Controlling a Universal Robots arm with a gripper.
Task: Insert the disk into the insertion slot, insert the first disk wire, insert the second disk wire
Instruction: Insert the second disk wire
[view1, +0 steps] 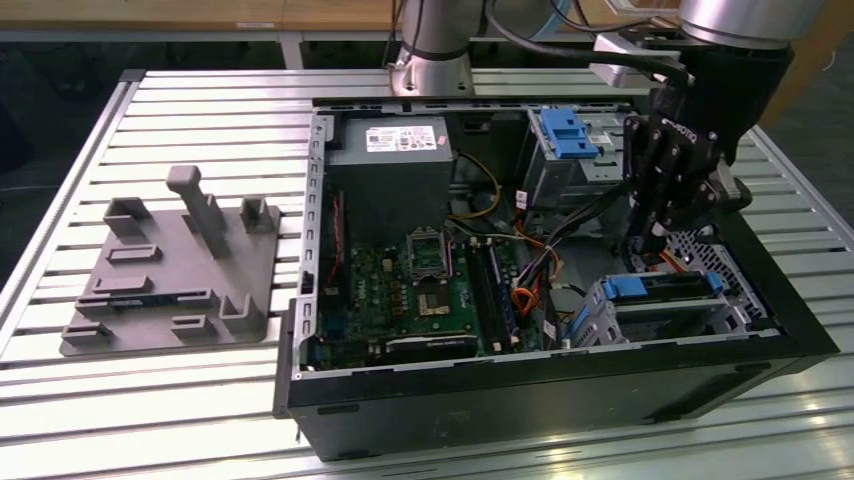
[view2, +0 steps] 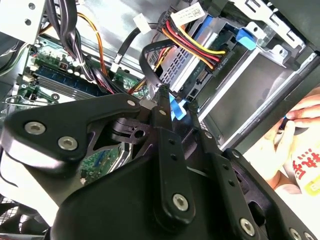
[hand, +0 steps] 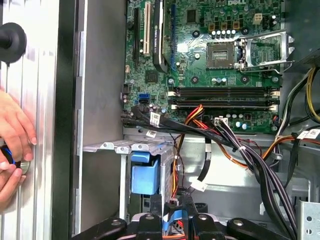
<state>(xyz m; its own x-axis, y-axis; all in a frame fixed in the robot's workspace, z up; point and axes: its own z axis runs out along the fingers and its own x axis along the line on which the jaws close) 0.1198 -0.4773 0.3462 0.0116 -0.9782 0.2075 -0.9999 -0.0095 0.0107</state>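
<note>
The disk (view1: 663, 303), silver in a blue carrier (hand: 145, 175), sits inside the insertion slot (view1: 722, 268), a perforated silver cage at the case's front right in the exterior view. A plug with red, yellow and black wires (view2: 200, 46), the first disk wire, is seated in the disk's end. My gripper (view1: 638, 250) hangs just behind the cage. In both wrist views it is part open around the small blue plug of a black cable (view2: 145, 60), the second disk wire, a short way from the disk's connectors.
A person's hand (hand: 15, 131) (view2: 296, 119) rests outside the case wall beside the cage. Cable bundles (hand: 250, 155) cross above the motherboard (view1: 414, 290). A taller grey bay with a blue latch (view1: 567, 130) stands behind. A grey fixture plate (view1: 174, 270) lies on the table.
</note>
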